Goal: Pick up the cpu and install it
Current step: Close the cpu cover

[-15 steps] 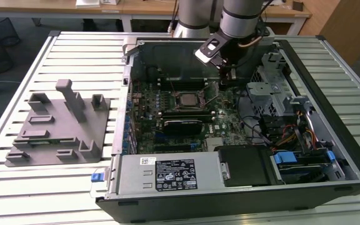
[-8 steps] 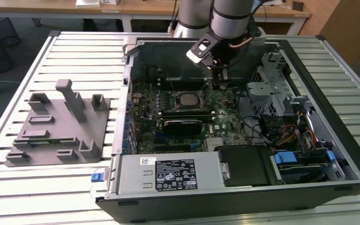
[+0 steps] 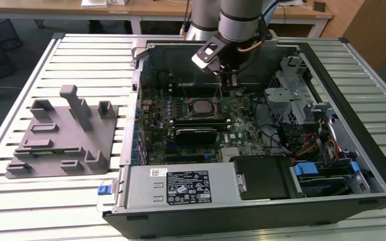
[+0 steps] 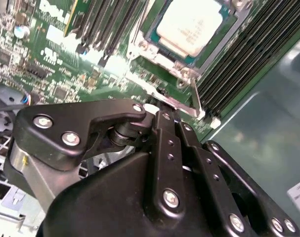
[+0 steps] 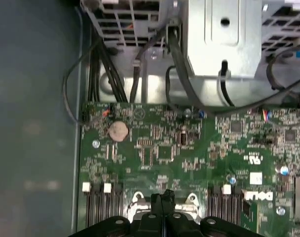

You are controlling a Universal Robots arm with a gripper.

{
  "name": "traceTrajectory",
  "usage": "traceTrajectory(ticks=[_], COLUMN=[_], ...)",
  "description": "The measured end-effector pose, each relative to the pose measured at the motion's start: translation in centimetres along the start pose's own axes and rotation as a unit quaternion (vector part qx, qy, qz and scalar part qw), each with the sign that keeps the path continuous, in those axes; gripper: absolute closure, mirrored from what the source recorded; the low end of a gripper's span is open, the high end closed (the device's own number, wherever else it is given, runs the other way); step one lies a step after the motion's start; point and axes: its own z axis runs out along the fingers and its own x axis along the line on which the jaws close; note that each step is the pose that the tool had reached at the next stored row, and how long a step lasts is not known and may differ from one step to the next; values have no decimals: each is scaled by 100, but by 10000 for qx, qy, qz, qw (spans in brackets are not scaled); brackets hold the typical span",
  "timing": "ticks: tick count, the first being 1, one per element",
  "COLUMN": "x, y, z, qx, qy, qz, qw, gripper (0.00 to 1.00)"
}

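Grey plastic forms the moulded fixture (image 3: 66,135) at the exterior view's left. It stands on the slatted metal table (image 3: 18,201), well apart from the work. Next to the right is the open computer case (image 3: 247,218), with the green motherboard (image 3: 245,109) exposed. The cpu (image 3: 200,107) lies flat in the socket on that board, silver top up. In the second wrist view the cpu (image 4: 192,22) sits square inside the metal socket frame (image 4: 157,59), so placement appears done. The part is square and presents no long axis. The gripper (image 3: 232,88) hangs inside the case just to the exterior view's right of the socket. The cpu therefore lies from the gripper toward the exterior view's left and slightly nearer that camera. Both wrist views show the gripper (image 5: 162,197) with its two fingers pressed together, nothing between them. In the second wrist view the gripper (image 4: 164,114) has its tips at the edge of the socket frame, close beside the thin retention lever (image 4: 194,96). Whether the tips touch the frame or the lever cannot be determined. Further to the exterior view's right stands the grey metal drive cage (image 3: 290,95), clear of the arm. One arm serves the station, so the choice of the nearer hand does not arise.
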Motion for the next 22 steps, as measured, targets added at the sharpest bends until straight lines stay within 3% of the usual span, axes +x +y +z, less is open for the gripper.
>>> traceTrajectory(ticks=[8,19,22], x=[2,8,9], y=[-116,-504,-549], z=[33,105,116], qx=[0,1,0], qy=[0,-1,-1], qz=[0,1,0], qw=[10000,10000,10000], gripper=[89,89,89])
